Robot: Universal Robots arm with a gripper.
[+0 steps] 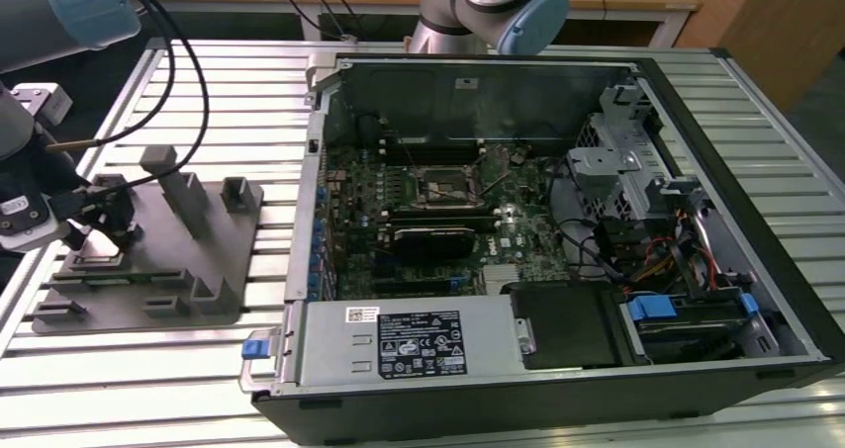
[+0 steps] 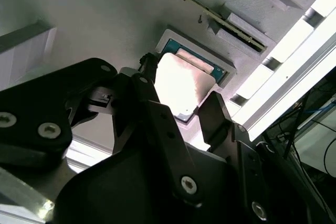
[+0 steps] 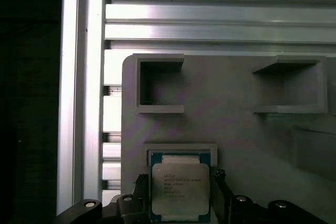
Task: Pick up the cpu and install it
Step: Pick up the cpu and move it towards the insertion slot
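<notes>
1. End effector (image 3: 179,178) hangs low over the grey holder (image 3: 231,129), released, its fingers (image 3: 219,187) spread to either side of the cpu (image 3: 181,195); I cannot tell whether they touch it.
2. The cpu lies flat in a square recess of the holder, silvery lid up.
3. The holder rests on the slatted metal worktop (image 1: 198,369).
4. Beyond, towards the exterior view's right, an opened computer case (image 1: 739,151) lies with its socket (image 1: 442,183) showing.

Ribbed silver aluminium-profile table (image 1: 133,389) is carrying a grey plastic fixture tray (image 1: 244,270) toward the exterior view's left, and an open black computer case (image 1: 773,221) beside it.
</notes>
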